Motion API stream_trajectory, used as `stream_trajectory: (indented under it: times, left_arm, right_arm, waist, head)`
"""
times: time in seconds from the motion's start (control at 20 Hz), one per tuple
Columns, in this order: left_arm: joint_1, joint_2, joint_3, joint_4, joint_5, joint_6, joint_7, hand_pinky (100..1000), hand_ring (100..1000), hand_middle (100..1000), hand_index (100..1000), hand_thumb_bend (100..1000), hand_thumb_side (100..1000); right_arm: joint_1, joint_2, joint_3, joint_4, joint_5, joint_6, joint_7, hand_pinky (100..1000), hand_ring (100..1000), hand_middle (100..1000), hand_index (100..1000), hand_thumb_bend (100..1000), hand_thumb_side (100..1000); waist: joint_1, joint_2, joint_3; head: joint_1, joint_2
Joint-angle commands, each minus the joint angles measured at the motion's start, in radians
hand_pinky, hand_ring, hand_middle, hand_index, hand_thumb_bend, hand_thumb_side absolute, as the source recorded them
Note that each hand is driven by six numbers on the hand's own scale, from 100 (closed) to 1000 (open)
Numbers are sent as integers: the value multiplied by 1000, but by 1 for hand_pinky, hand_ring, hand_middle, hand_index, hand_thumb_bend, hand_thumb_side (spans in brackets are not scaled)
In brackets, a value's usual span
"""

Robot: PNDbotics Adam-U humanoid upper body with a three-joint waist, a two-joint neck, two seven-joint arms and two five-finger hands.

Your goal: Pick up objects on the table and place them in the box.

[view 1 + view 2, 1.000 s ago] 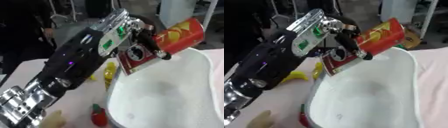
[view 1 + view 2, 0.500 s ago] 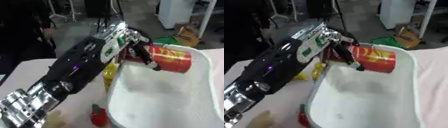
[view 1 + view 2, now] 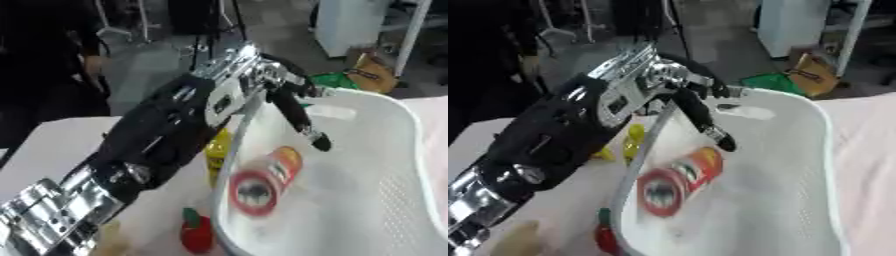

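One red can (image 3: 262,181), one white box (image 3: 398,165), one yellow bottle (image 3: 217,150), one red fruit (image 3: 198,234).

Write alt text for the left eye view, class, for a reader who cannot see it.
A red can lies on its side inside the white box, below the robot's open left hand, whose fingers reach over the rim. A yellow item and a red item sit on the table beside the box.

a white cabinet (image 3: 350,25) stands upper right, with a brown cardboard box (image 3: 374,76) on the floor below it.
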Motion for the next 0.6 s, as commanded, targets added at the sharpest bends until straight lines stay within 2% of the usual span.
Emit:
stream_trajectory:
  times: [0.05,0.35,0.6]
  left_arm:
    - [-24,8,16,-37,14,26,-7,751,906,929,1000,779,666]
    - [-28,5,25,-69,25,45,-7,746,894,914,1000,777,670]
    - [-30,13,58,-108,25,66,-7,736,876,886,1000,765,695]
  right_arm:
    - [-9,-28,-3,-17,-4,-1,0,718,550,556,691,100,721]
    - [-8,-29,-2,-17,-4,0,0,717,550,556,691,100,722]
    - [-7,-28,-1,-17,-5,0,0,717,550,556,691,100,722]
  waist:
    - [-9,-15,-1]
    - [-7,-17,-2]
    - [-8,-18,-1]
  head:
    - [2,-1]
    - [0,-6]
    - [-1,-5]
